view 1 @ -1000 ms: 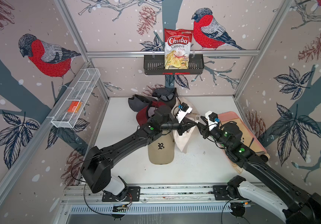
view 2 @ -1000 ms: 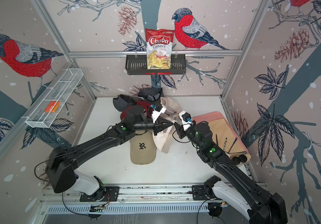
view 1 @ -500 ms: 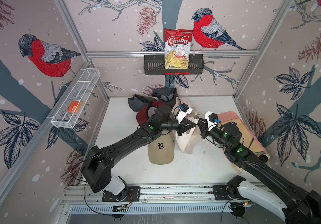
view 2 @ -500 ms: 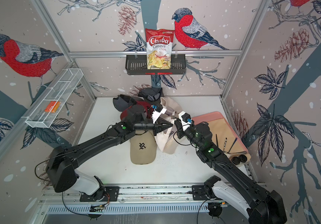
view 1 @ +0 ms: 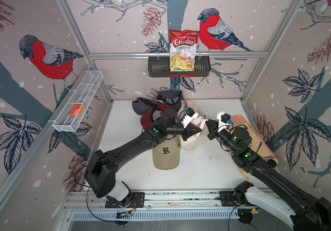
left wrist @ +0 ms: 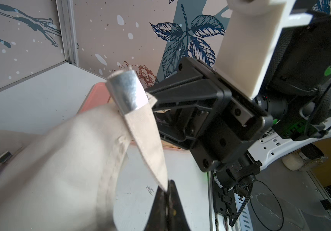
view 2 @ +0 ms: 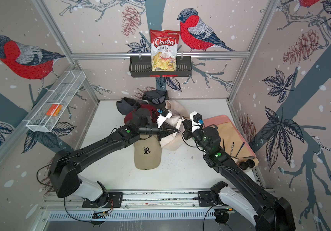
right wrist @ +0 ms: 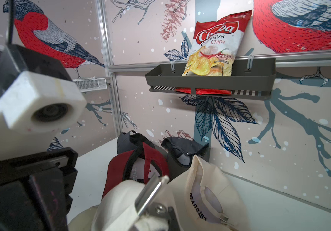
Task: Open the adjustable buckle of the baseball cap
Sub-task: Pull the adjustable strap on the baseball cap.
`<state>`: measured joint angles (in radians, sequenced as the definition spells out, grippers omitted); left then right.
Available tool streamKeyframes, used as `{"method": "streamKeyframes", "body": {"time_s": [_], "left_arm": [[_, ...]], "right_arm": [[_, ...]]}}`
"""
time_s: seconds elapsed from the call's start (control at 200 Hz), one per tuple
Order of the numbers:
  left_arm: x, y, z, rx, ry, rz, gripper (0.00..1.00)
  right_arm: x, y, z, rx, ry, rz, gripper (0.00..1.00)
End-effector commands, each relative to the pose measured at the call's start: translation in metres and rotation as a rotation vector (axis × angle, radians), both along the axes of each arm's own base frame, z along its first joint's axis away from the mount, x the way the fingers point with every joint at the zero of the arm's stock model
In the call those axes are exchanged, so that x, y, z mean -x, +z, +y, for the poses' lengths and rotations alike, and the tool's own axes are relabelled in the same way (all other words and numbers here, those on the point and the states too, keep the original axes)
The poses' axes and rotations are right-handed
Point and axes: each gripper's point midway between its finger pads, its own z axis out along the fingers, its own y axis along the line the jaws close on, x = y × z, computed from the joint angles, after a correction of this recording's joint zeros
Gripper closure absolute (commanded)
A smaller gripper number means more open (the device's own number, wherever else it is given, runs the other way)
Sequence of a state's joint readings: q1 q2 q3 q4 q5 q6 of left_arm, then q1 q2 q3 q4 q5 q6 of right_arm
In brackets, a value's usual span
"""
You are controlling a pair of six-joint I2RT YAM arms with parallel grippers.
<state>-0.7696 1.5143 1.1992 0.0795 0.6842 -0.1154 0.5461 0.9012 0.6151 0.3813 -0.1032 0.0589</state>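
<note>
Both are clamping tight, left hand (left wrist: 166,189) on the limp strap (left wrist: 146,140), right hand (view 1: 207,122) at the stiff, slippery-looking buckle (left wrist: 127,92), while the light, floppy cream cap (view 1: 190,140) is sagging beneath near the counter's (view 1: 200,170) middle

walls: bullfinch wallpaper (view 1: 46,60) | floor: white tabletop (view 1: 200,174) | fittings: black basket (view 1: 156,66), white wire shelf (view 1: 88,84)

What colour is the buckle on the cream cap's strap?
Silver: the buckle on the strap shows best in the left wrist view.

Arms converge; left gripper (view 1: 199,130) and right gripper (view 1: 208,122) clamped.
</note>
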Motion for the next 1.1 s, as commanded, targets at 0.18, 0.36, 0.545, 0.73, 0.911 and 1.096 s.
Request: {"method": "streamKeyframes", "body": {"time_s": [0.18, 0.36, 0.545, 0.73, 0.911, 1.096], "left_arm": [[-0.020, -0.012, 0.011, -0.062, 0.115, -0.047, 1.00], [-0.065, 0.022, 0.024, 0.047, 0.345, -0.129, 0.77], [-0.074, 0.056, 0.034, 0.159, 0.463, -0.195, 0.41], [-0.054, 0.065, 0.041, 0.143, 0.544, -0.327, 0.42], [-0.021, 0.062, 0.046, 0.201, 0.567, -0.382, 0.48], [-0.003, 0.048, 0.033, 0.215, 0.534, -0.383, 0.48]], "right_arm": [[-0.014, 0.031, -0.020, -0.110, -0.122, -0.025, 1.00], [-0.022, 0.026, -0.026, -0.096, -0.192, 0.020, 1.00], [-0.031, 0.030, -0.035, -0.097, -0.319, 0.088, 1.00], [-0.040, 0.034, -0.037, -0.138, -0.425, 0.168, 1.00], [-0.044, 0.043, -0.038, -0.227, -0.518, 0.204, 1.00], [-0.047, 0.058, -0.032, -0.295, -0.589, 0.219, 1.00]]}}
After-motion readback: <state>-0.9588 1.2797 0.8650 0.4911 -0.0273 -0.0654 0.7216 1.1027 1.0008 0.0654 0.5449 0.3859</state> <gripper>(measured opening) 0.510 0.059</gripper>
